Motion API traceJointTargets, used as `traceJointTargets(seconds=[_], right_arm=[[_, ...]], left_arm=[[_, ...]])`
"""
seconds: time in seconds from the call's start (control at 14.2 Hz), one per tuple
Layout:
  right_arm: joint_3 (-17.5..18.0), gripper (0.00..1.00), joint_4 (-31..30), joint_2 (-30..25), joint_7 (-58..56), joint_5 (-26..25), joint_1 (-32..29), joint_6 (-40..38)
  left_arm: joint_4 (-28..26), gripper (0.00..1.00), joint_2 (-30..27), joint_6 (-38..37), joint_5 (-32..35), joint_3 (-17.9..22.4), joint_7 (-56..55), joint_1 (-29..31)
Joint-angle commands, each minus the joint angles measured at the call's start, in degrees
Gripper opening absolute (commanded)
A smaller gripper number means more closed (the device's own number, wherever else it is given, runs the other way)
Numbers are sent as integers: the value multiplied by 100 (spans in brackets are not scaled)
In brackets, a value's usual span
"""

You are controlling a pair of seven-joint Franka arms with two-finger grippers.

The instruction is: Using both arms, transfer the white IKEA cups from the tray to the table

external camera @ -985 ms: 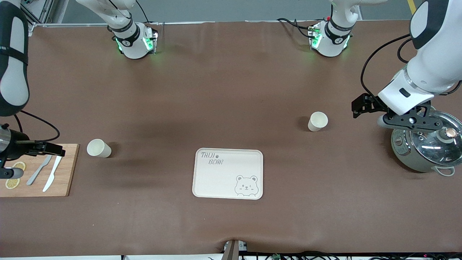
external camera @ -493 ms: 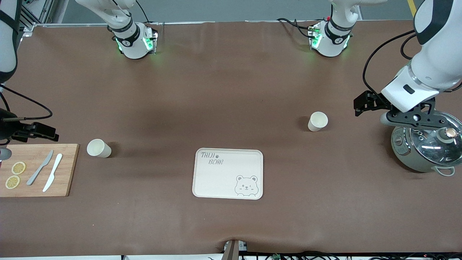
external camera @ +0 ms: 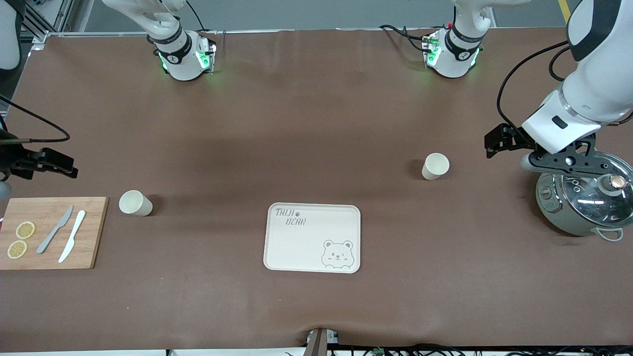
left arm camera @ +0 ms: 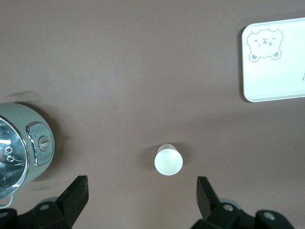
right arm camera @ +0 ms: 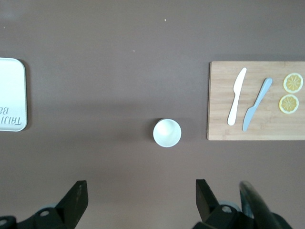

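White IKEA cups stand upright on the brown counter (external camera: 316,123), well apart from each other. One cup (external camera: 435,166) is toward the left arm's end of the counter, and the other cup (external camera: 134,203) is toward the right arm's end, a little nearer to the front camera than the first.

The left tool (left arm camera: 142,191) hangs in the air with its two fingers spread wide and nothing between them. In the left wrist view the first cup (left arm camera: 168,160) lies between the lines of the two black fingers (left arm camera: 76,192), but lower, on the counter, and not touched. In the front view this tool (external camera: 499,141) is beside the cup, over the counter near the grey pot (external camera: 581,200) with a glass lid.

The right tool (right arm camera: 141,195) is also wide open and empty. In the right wrist view the second cup (right arm camera: 167,132) sits in the middle between its fingers (right arm camera: 76,198), down on the counter. In the front view this tool (external camera: 47,163) is over the counter next to the wooden board (external camera: 52,232).

Both cups are small, plain, off-white, without handle, narrower at the bottom, and empty inside. The cream bear tray (external camera: 312,237) lies between the two cups, nearer to the front camera, with nothing on it. The board carries two knives (external camera: 64,237) and two lemon slices (external camera: 21,240).
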Motion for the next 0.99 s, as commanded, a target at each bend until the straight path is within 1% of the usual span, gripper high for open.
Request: traceJointTargets(seconds=[0.0,0.14,0.35,0.56,0.91], right_arm=[[-414,100,-669,-632,7,279,222,87],[-433,100,-976,-922,7,280,241,166],[-424,100,-1722,-1458,-2,280,249,526],[-415,100,-1804,-1477,-2,280,249,527],[-415,100,-1689,-1442,-37,262,240,334]], left_arm=[[93,100,-7,-127,-56,0,-52,1],[93,100,-16,-136,-56,-9,-52,-8],[93,100,-7,-136,-56,-9,-61,-8],[93,100,-7,-136,-56,-9,-140,-16],[75,100,-7,-136,-56,-70,-280,-25]])
